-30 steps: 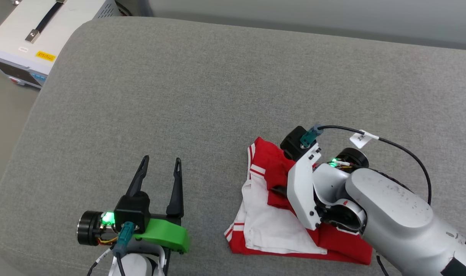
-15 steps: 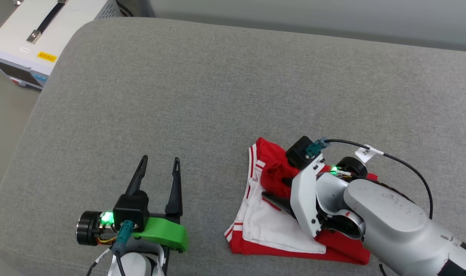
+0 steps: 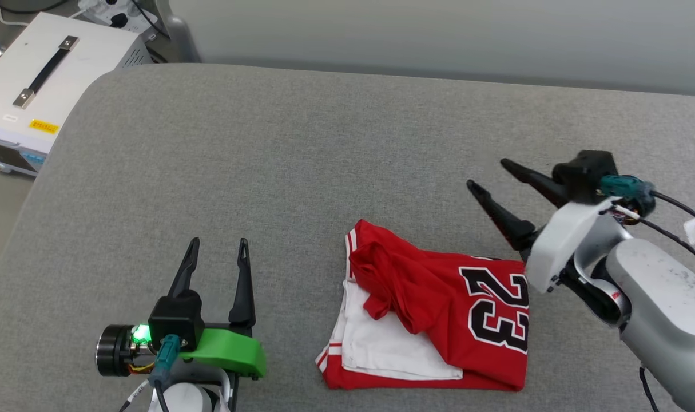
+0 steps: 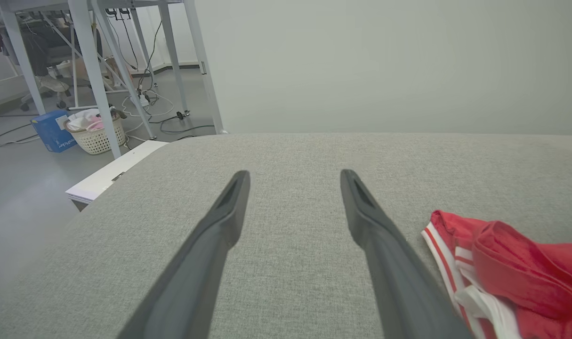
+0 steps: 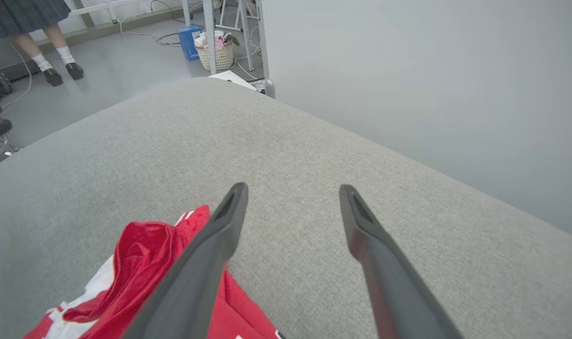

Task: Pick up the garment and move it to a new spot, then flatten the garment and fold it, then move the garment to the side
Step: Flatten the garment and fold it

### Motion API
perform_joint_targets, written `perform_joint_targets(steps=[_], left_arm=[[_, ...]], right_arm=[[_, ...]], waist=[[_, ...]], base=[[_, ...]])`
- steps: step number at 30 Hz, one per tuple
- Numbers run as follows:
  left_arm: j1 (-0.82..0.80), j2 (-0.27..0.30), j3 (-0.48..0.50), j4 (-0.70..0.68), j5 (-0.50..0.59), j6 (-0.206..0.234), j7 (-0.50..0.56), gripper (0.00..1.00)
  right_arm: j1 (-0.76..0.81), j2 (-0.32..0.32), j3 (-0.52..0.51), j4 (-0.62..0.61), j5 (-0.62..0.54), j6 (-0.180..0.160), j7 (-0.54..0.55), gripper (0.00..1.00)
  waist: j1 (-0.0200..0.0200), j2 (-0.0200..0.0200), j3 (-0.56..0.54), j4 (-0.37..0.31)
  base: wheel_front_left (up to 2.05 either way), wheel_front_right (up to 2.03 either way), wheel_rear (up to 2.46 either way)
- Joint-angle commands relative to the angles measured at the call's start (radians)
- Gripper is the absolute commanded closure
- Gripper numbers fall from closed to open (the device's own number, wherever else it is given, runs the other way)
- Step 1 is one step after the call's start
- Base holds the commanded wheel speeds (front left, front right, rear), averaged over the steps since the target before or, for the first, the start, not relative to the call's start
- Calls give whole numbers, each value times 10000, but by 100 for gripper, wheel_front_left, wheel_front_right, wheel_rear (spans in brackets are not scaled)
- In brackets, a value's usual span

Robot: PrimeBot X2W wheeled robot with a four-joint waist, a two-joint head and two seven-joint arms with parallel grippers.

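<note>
We judge folding done; right gripper at 2 o'clock of the garment, left gripper at 9, both wide open, empty; next: grasp, shift aside

Dark-fingered left gripper, green bracket, teal cable plug

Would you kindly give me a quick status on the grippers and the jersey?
Left gripper open, empty, beside the jersey. Right gripper open, empty, off it. Jersey loosely folded on cushion, 23 up. Nothing in the way.
</note>
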Motion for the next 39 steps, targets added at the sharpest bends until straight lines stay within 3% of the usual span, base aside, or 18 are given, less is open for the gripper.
perform_joint_targets(steps=[1, 8, 13, 17, 27, 39], left_arm=[[135, -33, 37, -55, 64, -31, -59, 0], [336, -36, 86, -228, 118, -47, -59, 0], [496, -36, 102, -396, 153, -57, -59, 0], [597, -14, 106, -513, 190, -85, -59, 0], [865, 6, 69, -596, 203, -178, -59, 0], [1075, 17, 50, -469, 192, -233, -59, 0]], right_arm=[[356, -2, -366, 54, -413, -7, -377, 0], [1960, 626, -3447, 85, -2599, -7, -1800, 0], [3356, 1628, -5740, -799, -4317, -7, -1995, 0], [4408, 2514, -6968, -1856, -5285, -7, -2008, 0], [6428, 3736, -8268, -3317, -6142, -7, -2011, 0], [7342, 4067, -8333, -3573, -6389, -7, -2012, 0]], waist=[[0, 0, -219, -199], [0, 0, -579, -478], [0, 0, -765, -651], [0, 0, -854, -740], [0, 0, -1072, -765], [0, 0, -1205, -742]], base=[[0, 0, 0], [0, 0, 0], [0, 0, 0], [0, 0, 0], [0, 0, 0], [0, 0, 0]])
